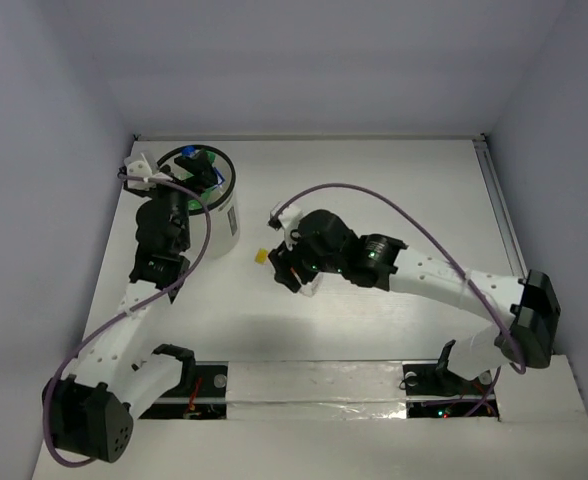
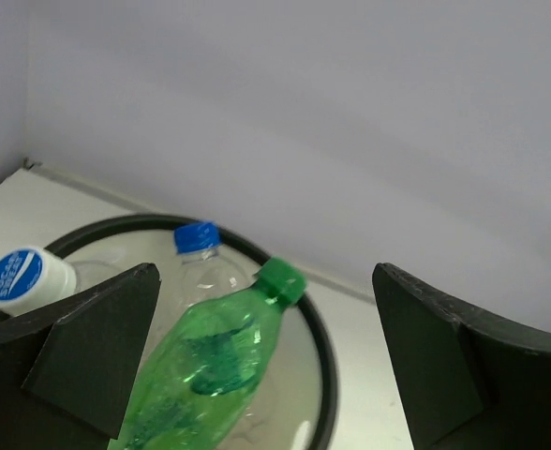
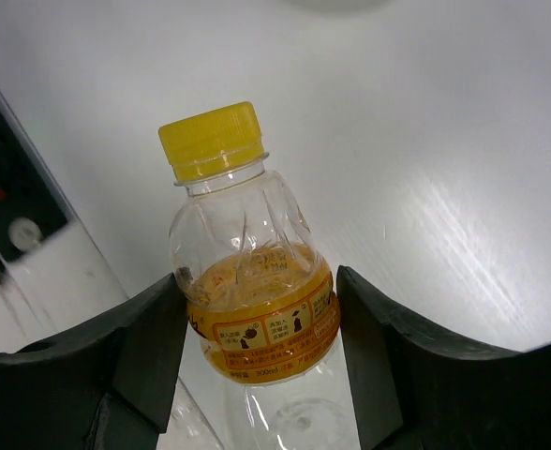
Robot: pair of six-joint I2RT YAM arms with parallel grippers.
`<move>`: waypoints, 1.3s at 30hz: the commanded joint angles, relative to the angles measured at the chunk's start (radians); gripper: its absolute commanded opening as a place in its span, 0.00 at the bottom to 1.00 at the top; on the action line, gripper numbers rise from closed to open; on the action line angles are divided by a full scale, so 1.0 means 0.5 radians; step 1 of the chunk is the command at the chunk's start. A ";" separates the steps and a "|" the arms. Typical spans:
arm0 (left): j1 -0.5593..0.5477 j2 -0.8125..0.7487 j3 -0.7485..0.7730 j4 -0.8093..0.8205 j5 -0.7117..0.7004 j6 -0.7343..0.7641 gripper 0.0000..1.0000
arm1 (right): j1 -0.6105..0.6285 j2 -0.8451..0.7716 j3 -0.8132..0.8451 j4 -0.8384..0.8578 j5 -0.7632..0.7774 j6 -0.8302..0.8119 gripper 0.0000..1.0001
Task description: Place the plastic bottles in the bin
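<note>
The white bin [image 1: 226, 215] with a black rim stands at the back left. My left gripper [image 1: 186, 176] hovers over it, open and empty [image 2: 264, 305]. Below its jaws, inside the bin's rim [image 2: 323, 375], a green bottle [image 2: 210, 366] leans with its cap up, beside a clear bottle with a blue cap [image 2: 198, 239] and another blue-and-white cap [image 2: 21, 277]. My right gripper [image 1: 282, 265] is shut on the clear bottle with the orange label [image 3: 261, 323] and yellow cap [image 3: 212, 139], right of the bin; the cap [image 1: 262, 256] points toward it. The other bottles are hidden.
White walls close the table on the left, back and right. A metal rail [image 1: 499, 205] runs along the right edge. The arm bases and a taped strip [image 1: 314, 385] sit at the near edge.
</note>
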 commanded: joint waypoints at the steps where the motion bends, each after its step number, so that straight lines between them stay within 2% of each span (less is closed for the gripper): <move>1: 0.006 -0.141 0.146 -0.027 0.141 -0.060 0.99 | 0.012 -0.110 0.200 0.292 0.106 0.134 0.44; 5: 0.006 -0.227 0.329 -0.241 0.260 -0.109 0.99 | 0.012 -0.120 0.360 0.550 0.097 0.263 0.40; 10: 0.006 -0.389 0.554 -0.734 0.374 -0.045 0.97 | 0.012 0.015 0.602 0.985 0.024 0.318 0.39; 13: 0.006 -0.552 0.554 -0.886 0.383 0.011 0.97 | 0.012 0.141 0.780 1.254 0.014 0.321 0.38; 17: 0.006 -0.758 0.450 -0.978 0.282 0.038 0.97 | 0.012 0.483 1.053 1.553 0.014 0.324 0.38; 21: 0.006 -0.883 0.419 -1.052 0.251 0.017 0.96 | -0.034 0.867 1.507 1.575 0.014 0.340 0.36; 23: 0.006 -0.905 0.410 -1.073 0.239 0.020 0.96 | -0.062 1.036 1.812 1.468 -0.071 0.355 0.36; 24: 0.006 -0.920 0.407 -1.079 0.233 0.023 0.96 | -0.086 1.213 1.915 1.422 -0.099 0.364 0.36; 27: 0.006 -0.957 0.404 -1.076 0.218 0.029 0.96 | -0.111 1.444 2.157 1.244 -0.161 0.425 0.36; 29: 0.006 -0.966 0.401 -1.073 0.233 0.032 0.96 | -0.129 1.546 2.121 1.204 -0.173 0.459 0.36; 32: 0.006 -0.985 0.379 -1.061 0.236 0.029 0.96 | -0.129 1.519 1.766 1.372 -0.115 0.471 0.36; 35: 0.006 -0.988 0.376 -1.058 0.233 0.020 0.95 | -0.129 1.595 1.759 1.247 -0.044 0.426 0.36; 39: 0.006 -0.982 0.382 -1.067 0.218 0.023 0.96 | -0.129 1.546 1.661 1.314 -0.053 0.429 0.37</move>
